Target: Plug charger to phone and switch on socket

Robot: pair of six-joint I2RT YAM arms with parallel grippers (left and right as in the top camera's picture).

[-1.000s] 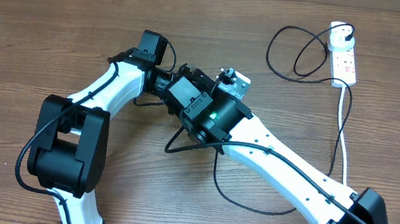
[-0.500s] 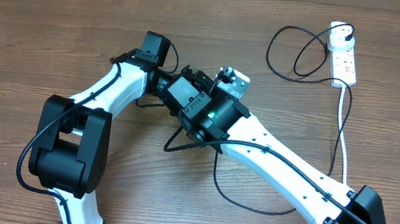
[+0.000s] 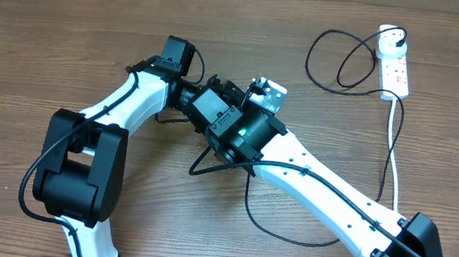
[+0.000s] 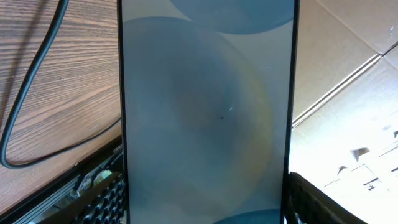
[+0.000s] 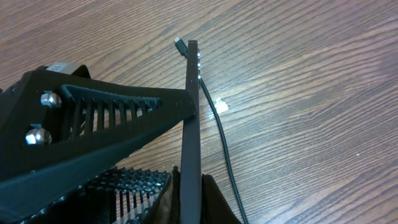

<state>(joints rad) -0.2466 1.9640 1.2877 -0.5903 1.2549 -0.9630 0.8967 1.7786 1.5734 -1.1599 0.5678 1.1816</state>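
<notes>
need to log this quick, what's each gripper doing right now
left: closed on the phone
right: closed; whether it grips the charger cannot be told

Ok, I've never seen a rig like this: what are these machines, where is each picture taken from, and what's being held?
These are two robot arms at a table, each ending in a two-finger gripper. One picture looks down from above; the other two come from cameras on the wrists. On the table lie a white power strip and a black charger cable. The left gripper holds a phone by its long edges. The right wrist view shows that phone edge-on, the cable's tip beside its far end. The right gripper is shut at the phone's edge; what it pinches is unclear.
</notes>
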